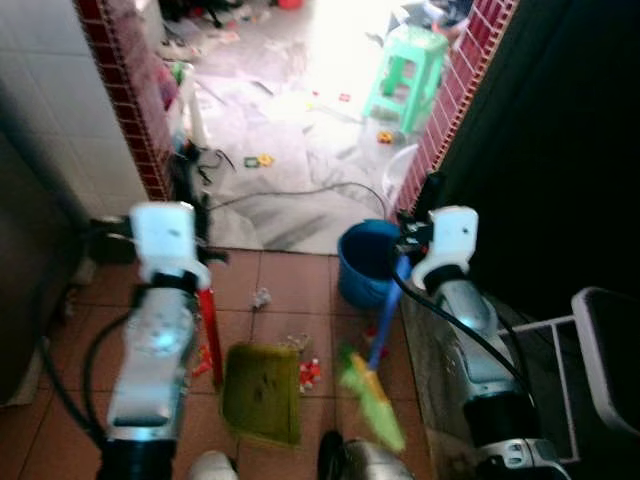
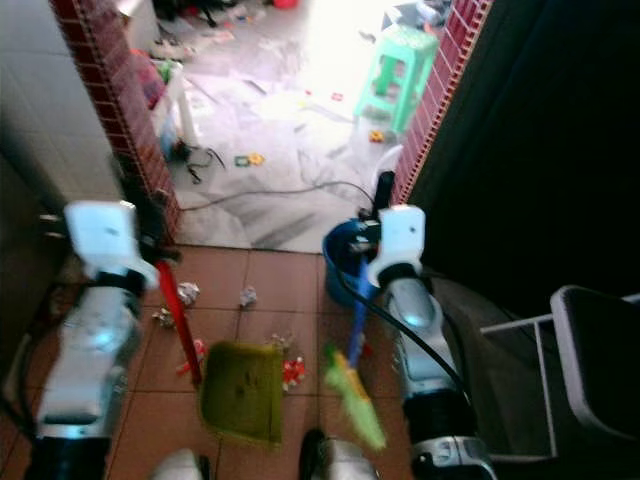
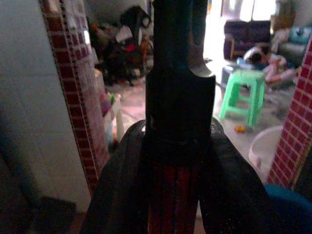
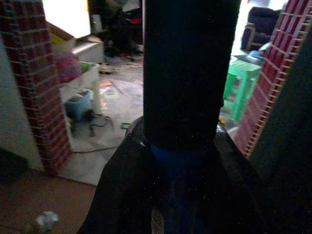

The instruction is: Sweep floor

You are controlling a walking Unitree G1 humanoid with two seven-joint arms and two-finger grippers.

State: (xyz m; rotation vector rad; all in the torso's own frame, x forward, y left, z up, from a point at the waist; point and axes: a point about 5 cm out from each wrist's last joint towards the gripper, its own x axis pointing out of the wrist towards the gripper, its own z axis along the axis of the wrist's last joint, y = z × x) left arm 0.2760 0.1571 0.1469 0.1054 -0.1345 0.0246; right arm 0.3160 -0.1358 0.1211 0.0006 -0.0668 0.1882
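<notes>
The left gripper [image 3: 178, 161] has its jaws clamped on the dustpan [image 1: 262, 392] handle, holding it flat while the right gripper [image 4: 183, 161], jaws round the broom [image 1: 375, 395], sweeps scraps [image 1: 308, 372] toward nine o'clock.

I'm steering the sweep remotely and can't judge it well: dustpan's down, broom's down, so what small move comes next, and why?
Probably a short broom stroke leftward. The right claw grips the blue-handled broom, its green bristles on the tiles right of the green dustpan, which the left claw holds by its red handle. Red and white scraps lie between bristles and pan, so pushing them across should load it.
</notes>
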